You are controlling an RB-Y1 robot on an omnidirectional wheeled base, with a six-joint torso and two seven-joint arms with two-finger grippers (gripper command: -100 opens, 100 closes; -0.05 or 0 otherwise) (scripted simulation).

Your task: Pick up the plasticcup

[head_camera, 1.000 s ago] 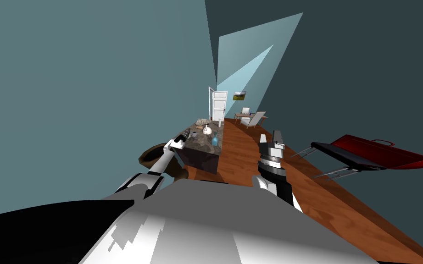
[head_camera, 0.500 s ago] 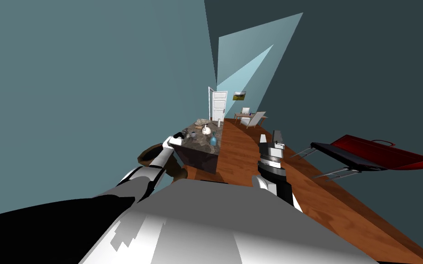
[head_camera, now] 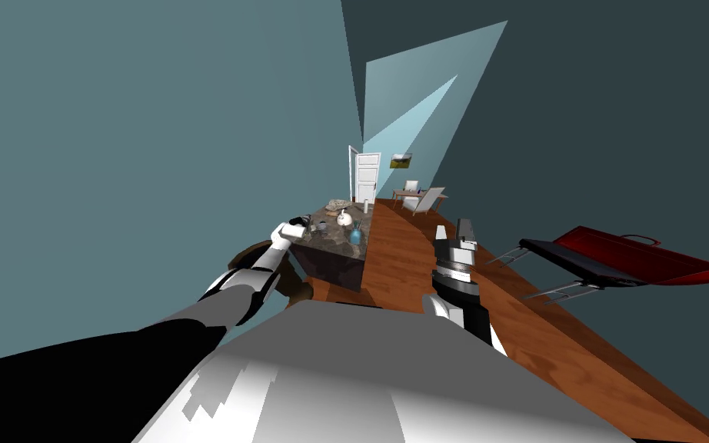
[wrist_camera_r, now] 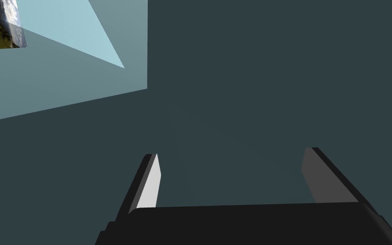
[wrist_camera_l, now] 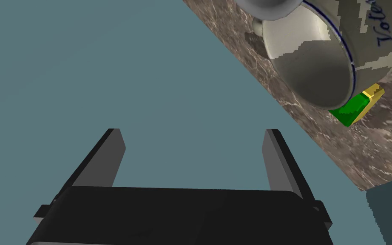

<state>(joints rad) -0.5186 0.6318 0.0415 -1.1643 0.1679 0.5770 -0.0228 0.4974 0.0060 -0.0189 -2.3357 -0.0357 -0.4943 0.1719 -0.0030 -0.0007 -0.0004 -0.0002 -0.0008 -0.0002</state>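
The RB-Y1's left arm reaches out to the near left corner of a dark marble-topped table [head_camera: 335,244], its left gripper [head_camera: 299,224] hanging at the table's edge with the jaws wide apart and nothing between them. A brown rounded piece of furniture [head_camera: 299,291] sits on the floor under the arm. Seen from the left wrist, the left gripper [wrist_camera_l: 194,132] faces a plain teal wall [wrist_camera_l: 148,64], with the veined tabletop [wrist_camera_l: 361,149] running off to one side of the fingers. A pale mug [wrist_camera_l: 318,55] with a blue rim and blue lettering stands on that top, a green and yellow block [wrist_camera_l: 356,107] touches or sits just behind it, and a grey rounded vessel [wrist_camera_l: 267,6] is cut off at the frame's edge beside the mug. In the head view the plastic cup [head_camera: 321,226], small and grey, stands on the near end of the table just beyond the left gripper and untouched by it. Whether it is the grey vessel seen from the wrist cannot be told. Farther along the top come a white round-bodied pot [head_camera: 344,219], a blue vase [head_camera: 355,235] at the table's right edge, then a beige heap [head_camera: 337,204] and a white cylinder [head_camera: 367,205] at the far end. The right gripper [head_camera: 465,228] is held up over the wooden floor [head_camera: 399,254], well apart from the table; its wrist view shows the right gripper [wrist_camera_r: 231,152] with jaws apart and empty. To its right stands a red and dark piece of furniture [head_camera: 630,254] on thin metal legs. At the far end of the room are two pale chairs [head_camera: 422,198], a white door [head_camera: 366,178] and a small framed picture [head_camera: 401,160].
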